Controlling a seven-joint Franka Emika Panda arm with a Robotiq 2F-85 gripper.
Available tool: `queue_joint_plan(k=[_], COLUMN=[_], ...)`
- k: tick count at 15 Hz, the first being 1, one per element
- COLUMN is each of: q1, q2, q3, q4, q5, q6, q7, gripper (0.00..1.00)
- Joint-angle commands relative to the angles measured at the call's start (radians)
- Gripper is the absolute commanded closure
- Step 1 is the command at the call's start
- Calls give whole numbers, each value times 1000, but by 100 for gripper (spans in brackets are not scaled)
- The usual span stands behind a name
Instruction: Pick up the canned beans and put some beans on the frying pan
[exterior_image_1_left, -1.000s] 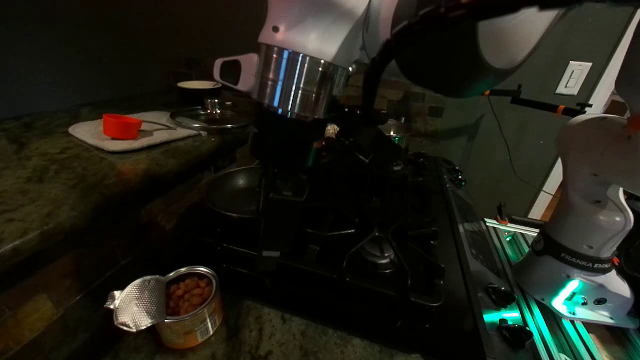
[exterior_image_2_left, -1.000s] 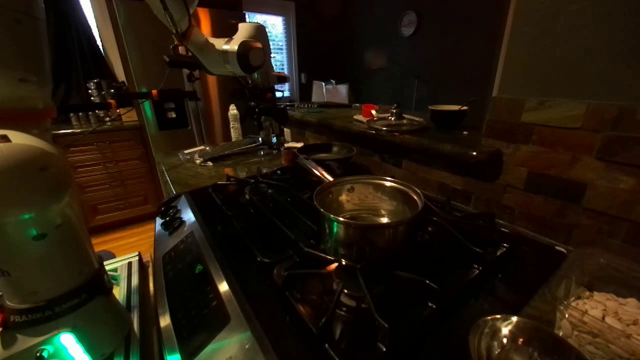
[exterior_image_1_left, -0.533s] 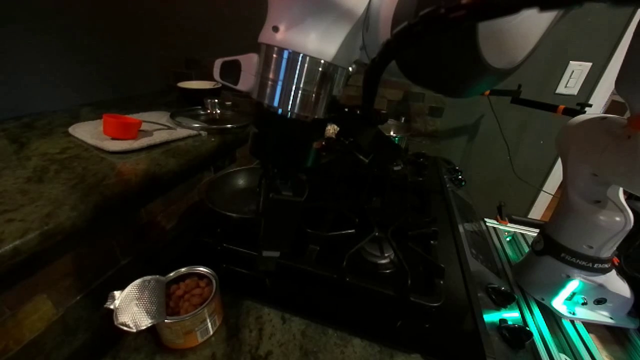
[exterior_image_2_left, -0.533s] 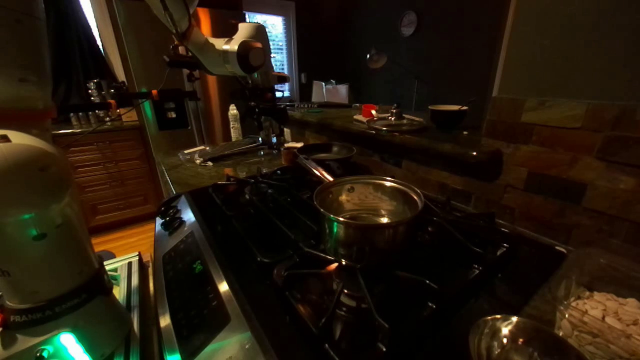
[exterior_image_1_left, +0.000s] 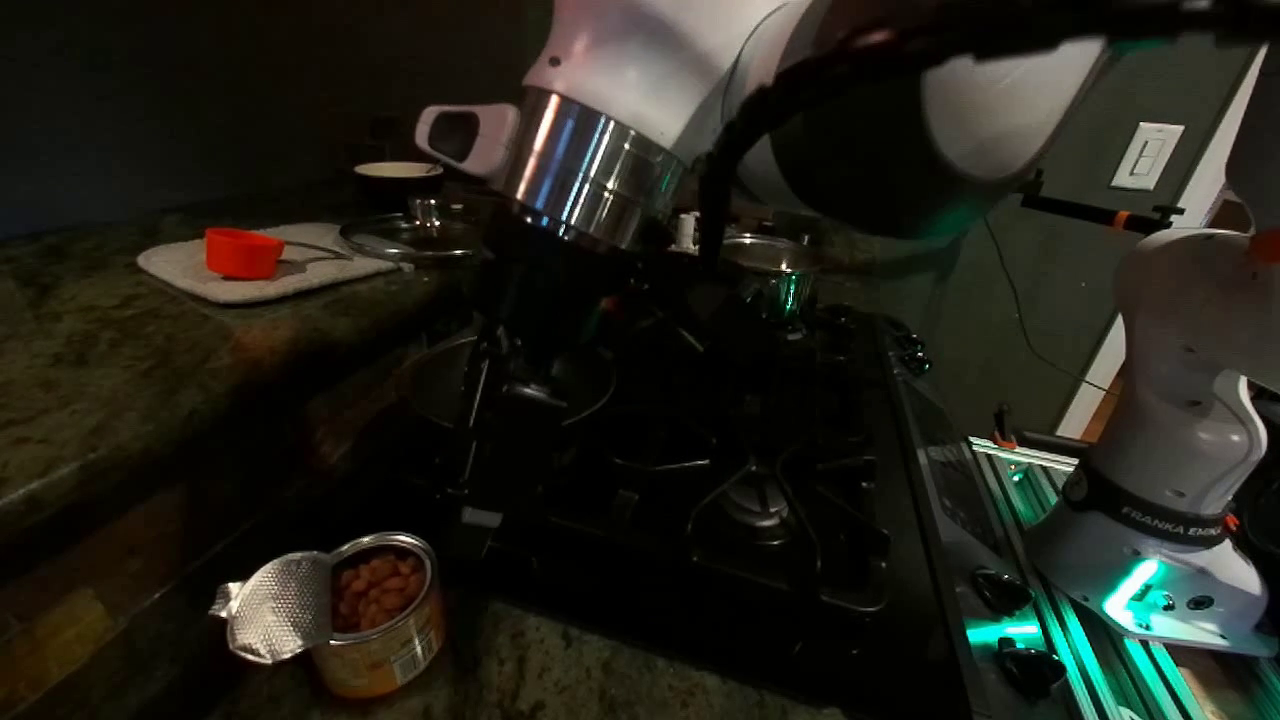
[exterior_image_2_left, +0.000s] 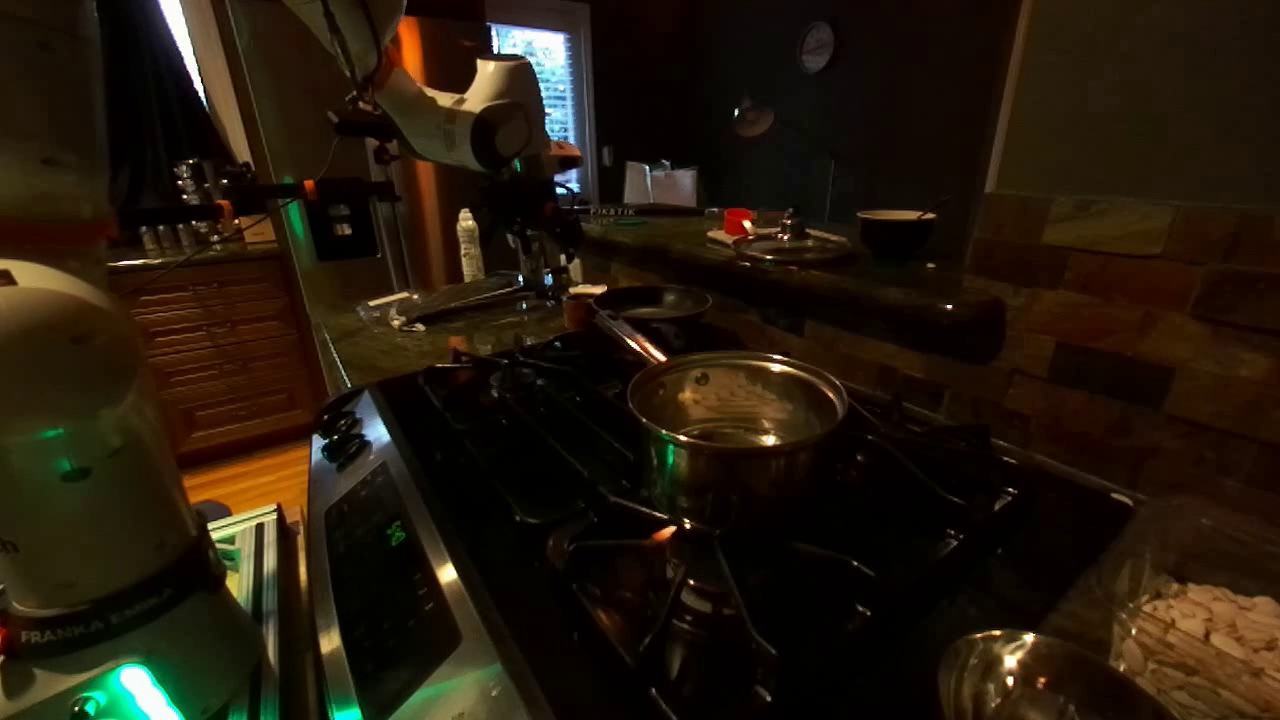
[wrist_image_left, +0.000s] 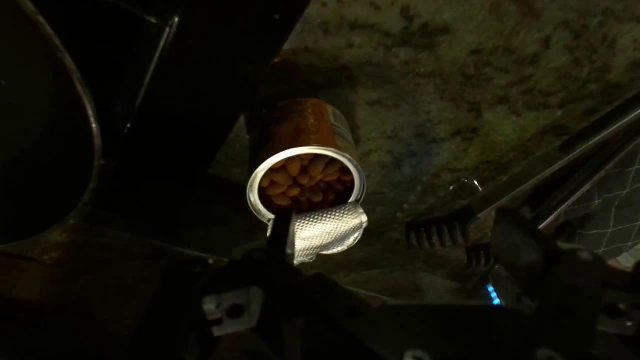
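Note:
The opened can of beans (exterior_image_1_left: 385, 650) stands upright on the counter beside the stove, with orange-brown beans inside and its silver peeled lid still attached. It shows in the wrist view (wrist_image_left: 305, 122) and, small and dark, in an exterior view (exterior_image_2_left: 578, 312). The dark frying pan (exterior_image_1_left: 437, 385) sits on the stove behind the can; its rim shows in the wrist view (wrist_image_left: 94, 117) and the pan in an exterior view (exterior_image_2_left: 655, 303). My gripper (wrist_image_left: 395, 222) is open and empty, above and short of the can. Its left finger overlaps the lid in the wrist view; contact cannot be told.
A steel saucepan (exterior_image_2_left: 740, 450) stands on the stove. A metal bowl (exterior_image_2_left: 1040, 680) and a bag of pale pieces (exterior_image_2_left: 1210, 630) are nearby. The raised ledge holds a red cup (exterior_image_1_left: 243, 253) and a glass lid (exterior_image_1_left: 425, 240). Black toothed utensils (wrist_image_left: 440, 227) lie beside the can.
The gripper has tilted and its fingertips have swung toward the can in an exterior view. The upper arm links have shifted slightly. The can and pan have not moved.

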Motion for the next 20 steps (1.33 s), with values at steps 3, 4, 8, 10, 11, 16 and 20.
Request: queue_joint_plan(k=[3, 4, 8, 10, 11, 16, 20], q1=[-53, -64, -44, -21, -32, 20, 65], q2=[29, 35, 43, 43, 43, 70, 108], q3=[78, 90, 64, 32, 27, -52, -74], q4=[-143, -163, -238, -272, -288, -314, -293], q5=[88, 86, 49, 13, -63, -124, -100], q6=[231, 261, 392, 468, 504, 596, 614], q7=[-227, -255, -300, -286, -214, -167, -152], gripper=[0, 0, 0, 0, 0, 0, 0])
